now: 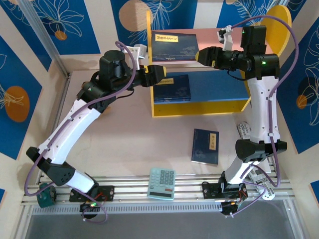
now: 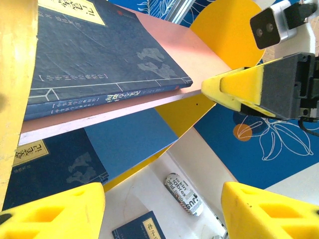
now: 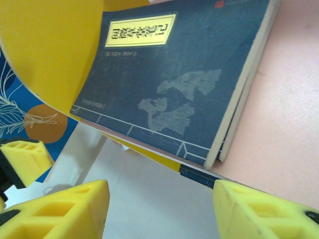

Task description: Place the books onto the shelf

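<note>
The shelf (image 1: 234, 40) has yellow sides, a pink top board (image 2: 189, 52) and a blue lower board (image 2: 129, 139). Two navy books (image 1: 174, 46) lie stacked on the pink board, also in the wrist views (image 2: 99, 55) (image 3: 174, 84). Another book (image 1: 171, 88) (image 2: 45, 169) lies on the lower board. A third book (image 1: 205, 146) (image 2: 142, 230) lies flat on the table. My left gripper (image 1: 160, 71) (image 2: 162, 209) hovers open at the shelf's left front, holding nothing. My right gripper (image 1: 202, 56) (image 3: 159, 209) is open and empty over the pink board, just right of the stack.
A mint-green calculator (image 1: 162, 183) sits at the table's near edge. A white printed cylinder (image 2: 183, 193) (image 1: 245, 130) lies on the table right of the shelf, beside the right arm. The two grippers' yellow fingers (image 2: 239, 89) face each other closely across the shelf front.
</note>
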